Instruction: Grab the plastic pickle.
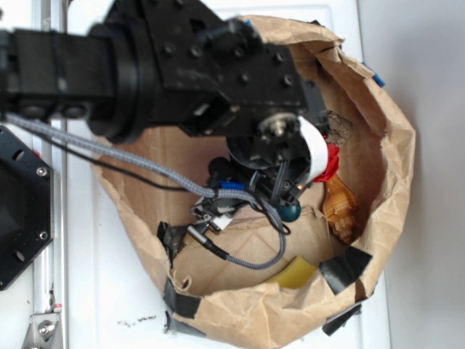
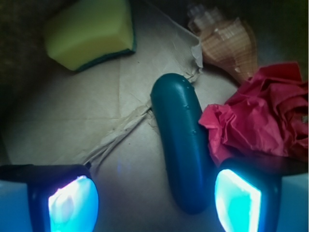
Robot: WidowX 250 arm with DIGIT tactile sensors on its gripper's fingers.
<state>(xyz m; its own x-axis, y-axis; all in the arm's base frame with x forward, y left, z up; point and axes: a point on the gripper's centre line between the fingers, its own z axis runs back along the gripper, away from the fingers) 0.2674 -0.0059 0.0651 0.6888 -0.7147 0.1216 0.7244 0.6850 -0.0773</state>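
From the exterior view you barely get anything useful: the arm [image 1: 182,65] covers most of the paper bag [image 1: 392,167], and all you can see of the plastic pickle [image 1: 291,211] is one rounded teal end poking out below the gripper [image 1: 280,185], whose fingers are lost in the black hardware and cables there. The wrist view is where you want to look. The gripper's jaws are spread wide with nothing between the pads, and both fingertips [image 2: 72,203] are cut off by the bottom edge. The pickle lies on the bag floor between them but way over toward the right-hand pad, its near end just beside it; can't tell if they touch. Its long axis runs mostly away from the hand, leaning slightly left at the far end. The red flower [image 2: 260,116] sits right against the pickle's right side, the seashell [image 2: 227,43] beyond that, partly in shadow, and a yellow sponge [image 2: 89,31] off to the far left, cropped by the top edge.
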